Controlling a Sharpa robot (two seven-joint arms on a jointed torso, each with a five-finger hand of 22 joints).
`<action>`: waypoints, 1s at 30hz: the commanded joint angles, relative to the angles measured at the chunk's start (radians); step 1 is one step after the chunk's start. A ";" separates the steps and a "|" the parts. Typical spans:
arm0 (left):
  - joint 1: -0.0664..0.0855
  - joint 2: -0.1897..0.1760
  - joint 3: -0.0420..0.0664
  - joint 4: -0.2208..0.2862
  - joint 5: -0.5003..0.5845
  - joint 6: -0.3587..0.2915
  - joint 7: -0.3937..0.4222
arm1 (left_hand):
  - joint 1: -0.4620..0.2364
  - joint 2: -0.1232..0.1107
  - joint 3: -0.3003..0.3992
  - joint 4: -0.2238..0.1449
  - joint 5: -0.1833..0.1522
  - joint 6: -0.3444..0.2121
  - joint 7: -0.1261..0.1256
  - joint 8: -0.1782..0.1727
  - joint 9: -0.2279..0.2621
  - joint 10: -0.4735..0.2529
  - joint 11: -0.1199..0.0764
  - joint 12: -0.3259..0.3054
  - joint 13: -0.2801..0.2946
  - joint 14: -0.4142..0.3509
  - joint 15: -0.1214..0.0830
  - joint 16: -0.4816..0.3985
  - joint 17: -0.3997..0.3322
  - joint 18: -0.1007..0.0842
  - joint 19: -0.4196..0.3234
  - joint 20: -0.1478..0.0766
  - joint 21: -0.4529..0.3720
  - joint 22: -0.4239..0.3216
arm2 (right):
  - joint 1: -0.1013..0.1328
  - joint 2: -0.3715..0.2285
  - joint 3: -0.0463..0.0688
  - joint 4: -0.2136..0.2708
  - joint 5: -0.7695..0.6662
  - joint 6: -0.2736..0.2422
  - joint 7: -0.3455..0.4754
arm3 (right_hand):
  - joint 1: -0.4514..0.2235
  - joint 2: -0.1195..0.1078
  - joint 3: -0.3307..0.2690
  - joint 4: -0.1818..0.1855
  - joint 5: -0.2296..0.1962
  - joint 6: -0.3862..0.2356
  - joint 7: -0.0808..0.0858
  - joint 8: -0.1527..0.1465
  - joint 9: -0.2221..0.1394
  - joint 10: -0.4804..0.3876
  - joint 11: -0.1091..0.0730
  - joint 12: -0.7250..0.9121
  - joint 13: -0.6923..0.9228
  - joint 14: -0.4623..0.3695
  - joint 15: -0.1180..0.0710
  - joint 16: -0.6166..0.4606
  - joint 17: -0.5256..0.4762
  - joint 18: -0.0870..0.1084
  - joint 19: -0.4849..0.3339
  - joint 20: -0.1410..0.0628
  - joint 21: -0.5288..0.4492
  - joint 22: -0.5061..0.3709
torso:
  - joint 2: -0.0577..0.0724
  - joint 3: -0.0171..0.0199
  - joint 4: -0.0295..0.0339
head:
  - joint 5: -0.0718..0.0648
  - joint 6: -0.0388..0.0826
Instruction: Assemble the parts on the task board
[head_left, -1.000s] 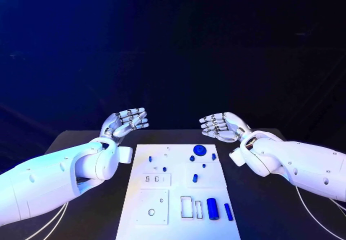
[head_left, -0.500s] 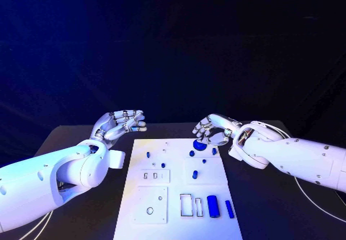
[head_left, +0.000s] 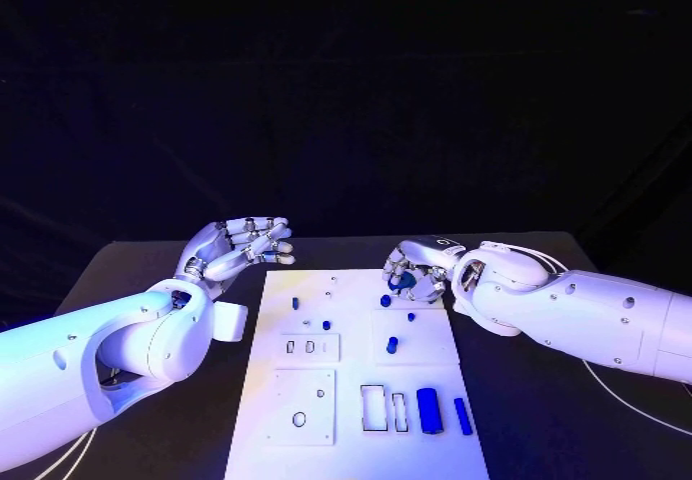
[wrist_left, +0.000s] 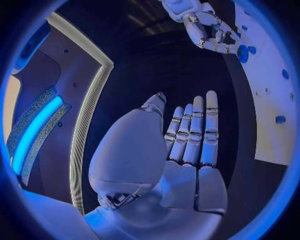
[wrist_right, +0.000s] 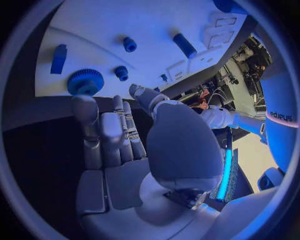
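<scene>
White and long, the board runs down the middle of the head view on the black table. Blue parts lie scattered over it: a round toothed gear at its upper right, a small peg at upper left, another peg just below that, a short cylinder near the centre, and a thick cylinder with a thinner bar beside it at the lower right. Pale rectangular slots sit left of the thick cylinder.

The right hand reaches in from the right of the frame and hangs over the gear, fingers curved down around it. In the right wrist view its fingers are bent, with the gear beyond the tips and apart from them, so it holds nothing. That view also shows a bar, two small pegs and a cylinder on the board.

The left hand is raised left of the board's upper end, above the table, fingers loosely curled in the head view. Its wrist view shows the palm flat, fingers stretched out together, nothing in it. The right hand and gear appear at the top of that circle.
</scene>
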 joint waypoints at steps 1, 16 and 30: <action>0.005 -0.002 0.001 0.006 0.002 0.022 0.002 | -0.001 -0.009 0.007 -0.001 -0.004 0.001 0.012 -0.006 0.001 -0.001 0.000 -0.007 -0.002 -0.010 -0.001 0.006 0.006 0.010 0.001 -0.002 0.010 0.005 | 0.000 0.010 0.000 -0.007 -0.084 0.052 -0.061 | 0.002 -0.011 0.005 0.011 0.009 -0.007 -0.002 -0.005 0.015 -0.011 0.000 -0.003 0.004 0.052 0.004 0.090 0.089 -0.019 0.027 0.002 0.071 0.095 | 0.010 -0.0003 0.0022 | -0.003 -0.003; 0.010 -0.004 0.001 0.002 0.008 0.026 -0.001 | -0.003 -0.010 0.008 -0.001 -0.005 -0.002 0.014 -0.009 0.002 -0.008 0.002 -0.009 -0.003 -0.018 0.001 0.013 0.017 0.009 -0.005 -0.002 0.025 0.015 | -0.004 0.040 -0.001 -0.031 -0.103 0.074 -0.078 | 0.007 -0.014 0.015 0.022 0.013 -0.010 0.000 -0.004 0.036 -0.024 0.002 -0.003 0.009 0.058 0.005 0.182 0.186 -0.037 0.065 0.011 0.161 0.219 | 0.017 -0.0007 0.0052 | 0.000 -0.009; 0.012 -0.004 0.001 -0.005 0.013 0.026 -0.006 | -0.004 -0.010 0.008 -0.001 -0.005 -0.004 0.015 -0.010 0.002 -0.012 0.003 -0.009 -0.004 -0.022 0.001 0.015 0.022 0.009 -0.008 -0.002 0.031 0.018 | -0.011 0.054 -0.004 -0.036 -0.097 0.098 -0.072 | 0.007 -0.010 0.019 0.030 0.012 -0.005 0.001 -0.001 0.045 -0.017 0.002 -0.001 0.013 0.059 0.004 0.202 0.204 -0.041 0.074 0.014 0.185 0.253 | 0.022 0.0001 0.0058 | 0.003 -0.020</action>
